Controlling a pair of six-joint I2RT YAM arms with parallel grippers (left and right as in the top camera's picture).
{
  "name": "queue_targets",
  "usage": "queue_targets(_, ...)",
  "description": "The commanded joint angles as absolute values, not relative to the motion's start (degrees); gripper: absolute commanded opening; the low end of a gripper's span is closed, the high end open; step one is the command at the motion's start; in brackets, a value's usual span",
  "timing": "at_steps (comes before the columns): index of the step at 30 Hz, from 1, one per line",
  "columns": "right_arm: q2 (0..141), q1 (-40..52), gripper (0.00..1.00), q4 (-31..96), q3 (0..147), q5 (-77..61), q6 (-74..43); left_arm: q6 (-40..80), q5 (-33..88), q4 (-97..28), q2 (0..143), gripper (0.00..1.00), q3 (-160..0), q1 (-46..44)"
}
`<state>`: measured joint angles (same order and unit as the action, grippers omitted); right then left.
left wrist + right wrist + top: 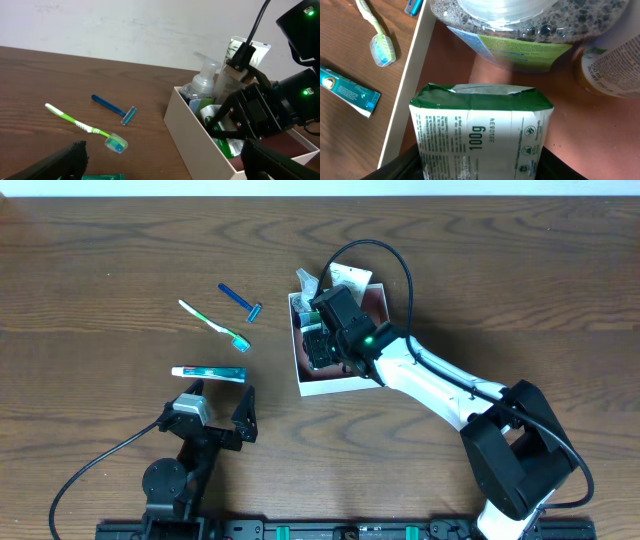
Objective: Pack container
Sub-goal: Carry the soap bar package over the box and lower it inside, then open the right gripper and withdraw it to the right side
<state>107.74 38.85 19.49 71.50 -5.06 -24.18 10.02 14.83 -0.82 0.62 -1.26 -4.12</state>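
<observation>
the right claw (320,348) hung inside the container (330,387), which sat on the worktop (100,260) right of centre. a green-and-white packet (480,130) stood on edge between its jaws. whether the jaws were pinching the packet or standing just clear of its sides could not be told from the wrist view. to finish this step well, the packet probably wanted setting flat on the pink-brown floor, close against the left wall, with the jaws spread only enough to slip off its sides, then a straight lift out.

room was tight. a clear pump bottle (520,30) lay just beyond the packet's top edge, and a second bottle (610,65) crowded the far right corner, so any sideways swing risked knocking them.

outside the box, well apart from it on the left, lay a toothpaste tube (208,373), a green toothbrush (213,325) and a blue razor (240,302), all not yet packed. the left claw (218,408) waited empty with jaws wide apart, just near the toothpaste tube.
</observation>
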Motion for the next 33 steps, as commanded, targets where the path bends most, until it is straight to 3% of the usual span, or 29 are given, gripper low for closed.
queue_targets(1,108.0,39.1,0.58,19.2,72.1,-4.5,-24.8,9.2,15.4,-2.8,0.6,0.98,-0.2,-3.8)
queue_targets(8,108.0,39.1,0.69,19.1,72.1,-5.0,-24.8,9.2,15.4,-2.8,0.6,0.98,-0.2,-3.8)
queue_targets(17,105.3,39.1,0.71,19.1,72.3,-5.6,-24.6,9.2,15.4,-2.8,0.6,0.98,-0.2,-3.8)
queue_targets(28,85.4,39.0,0.77,23.9,72.4,-5.4,-21.8,9.2,15.4,-2.8,0.6,0.98,-0.2,-3.8)
queue_targets(33,77.6,37.9,0.86,34.3,72.4,5.4,-21.3,9.2,15.4,-2.8,0.6,0.98,-0.2,-3.8)
